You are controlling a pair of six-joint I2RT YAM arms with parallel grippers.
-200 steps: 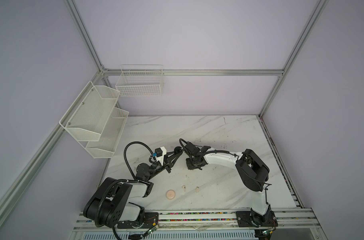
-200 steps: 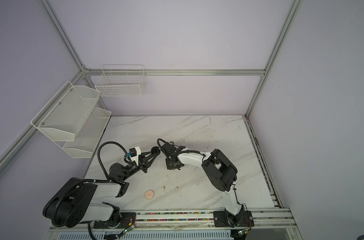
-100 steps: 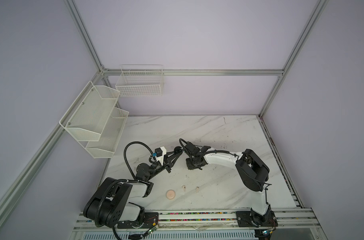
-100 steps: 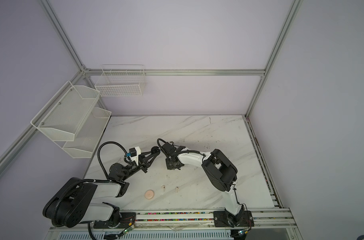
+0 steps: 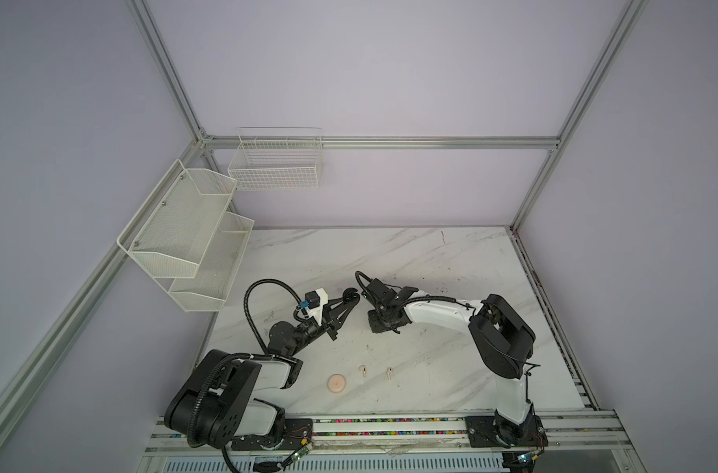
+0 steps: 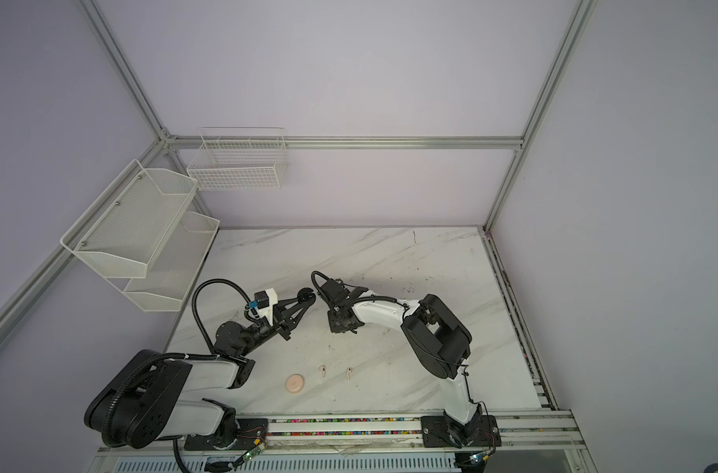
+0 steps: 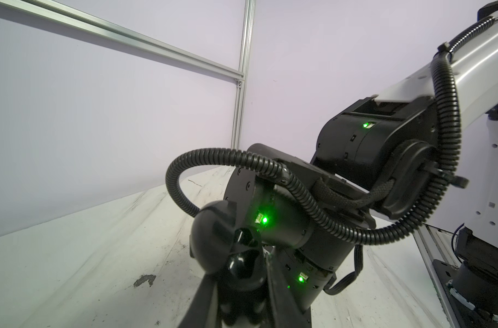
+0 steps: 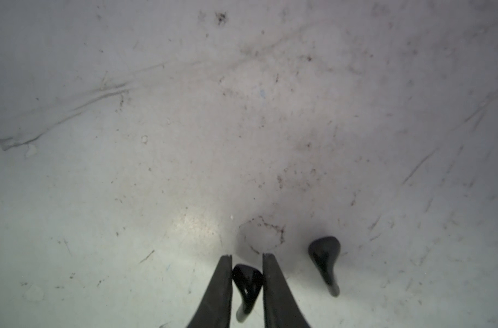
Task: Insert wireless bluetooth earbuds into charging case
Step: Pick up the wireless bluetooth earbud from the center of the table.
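Right tool: part open around a black earbud's head.
Left tool: clamped on charging case.
Handling: tiny, light, probably slick; grip the head.

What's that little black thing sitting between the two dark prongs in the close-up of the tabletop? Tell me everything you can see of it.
It is a black earbud: tiny, glossy, plastic-looking, with a rounded head tapering into a short stem. It sits between the fingers of the right gripper, which are still part open around its head; the stem points back along the fingers. The table is beneath it, and it rests there.
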